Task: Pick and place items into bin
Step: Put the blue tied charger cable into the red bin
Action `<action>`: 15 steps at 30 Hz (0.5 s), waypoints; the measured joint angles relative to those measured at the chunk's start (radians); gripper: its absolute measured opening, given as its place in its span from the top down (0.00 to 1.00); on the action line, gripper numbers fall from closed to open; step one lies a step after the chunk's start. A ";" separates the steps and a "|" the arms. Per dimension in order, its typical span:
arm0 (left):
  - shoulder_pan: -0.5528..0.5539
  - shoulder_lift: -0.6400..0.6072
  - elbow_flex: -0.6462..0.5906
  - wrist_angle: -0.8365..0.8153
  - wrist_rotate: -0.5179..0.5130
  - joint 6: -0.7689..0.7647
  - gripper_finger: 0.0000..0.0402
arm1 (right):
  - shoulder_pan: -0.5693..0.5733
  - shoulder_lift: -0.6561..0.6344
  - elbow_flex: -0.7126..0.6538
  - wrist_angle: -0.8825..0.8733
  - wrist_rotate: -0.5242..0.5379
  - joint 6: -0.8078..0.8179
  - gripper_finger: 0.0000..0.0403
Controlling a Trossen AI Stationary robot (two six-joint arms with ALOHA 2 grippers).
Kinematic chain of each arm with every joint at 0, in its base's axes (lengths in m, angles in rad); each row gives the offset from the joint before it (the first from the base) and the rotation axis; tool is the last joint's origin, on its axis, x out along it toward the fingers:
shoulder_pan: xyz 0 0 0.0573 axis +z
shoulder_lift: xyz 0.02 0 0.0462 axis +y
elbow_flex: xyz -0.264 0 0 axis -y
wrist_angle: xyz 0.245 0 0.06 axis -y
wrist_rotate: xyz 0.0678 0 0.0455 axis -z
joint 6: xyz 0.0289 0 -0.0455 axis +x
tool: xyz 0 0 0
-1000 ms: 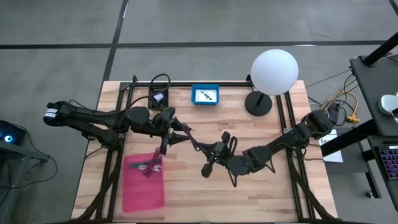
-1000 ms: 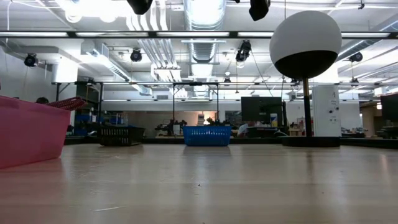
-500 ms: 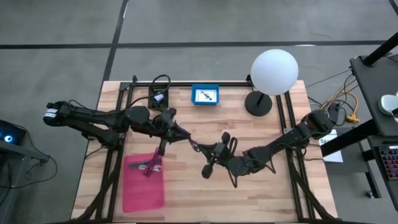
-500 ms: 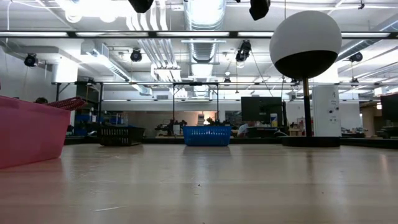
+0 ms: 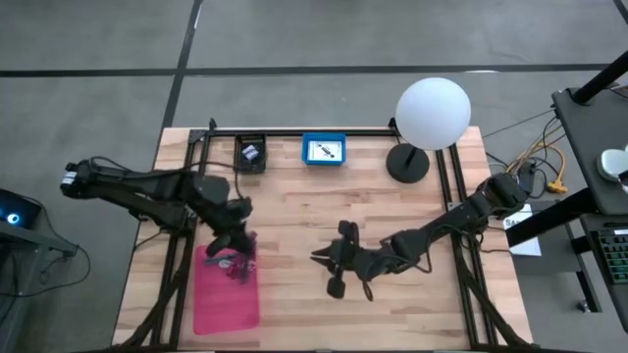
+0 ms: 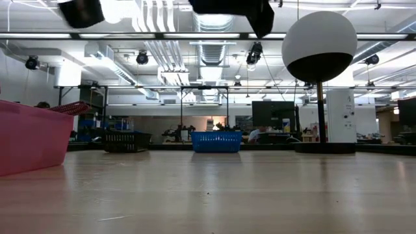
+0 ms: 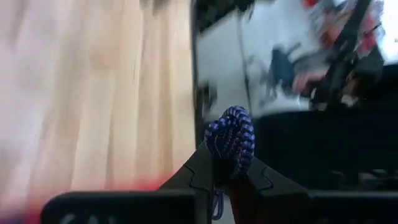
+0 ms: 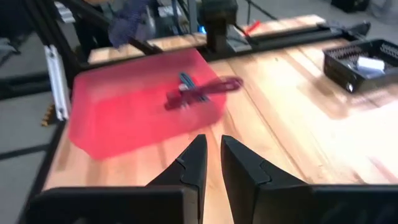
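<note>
We note a lab or workshop hall: exposed ceiling ducts, track lights, a metal-framed wooden table, cables, grey floor.

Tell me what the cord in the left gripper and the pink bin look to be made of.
Cord: seems to be braided fabric, blue-purple, matte; a woven criss-cross pattern shows where the left gripper pinches it.
Pink bin: likely translucent plastic with a smooth, slightly glossy finish; the items inside show over its rim.

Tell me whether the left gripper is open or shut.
Shut: the left gripper pinches a bunched purple-blue cord between its fingertips, over the pink bin.
</note>
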 joint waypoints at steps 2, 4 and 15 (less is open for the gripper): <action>-0.026 -0.003 0.000 -0.122 0.018 -0.017 0.97 | -0.002 0.000 0.000 -0.031 0.000 0.010 0.91; -0.048 0.001 -0.005 -0.252 0.032 -0.019 0.97 | -0.003 0.000 0.000 -0.040 0.000 0.012 0.91; -0.122 0.119 -0.009 -0.388 0.044 -0.019 0.97 | -0.013 -0.001 0.000 -0.053 0.000 0.011 0.91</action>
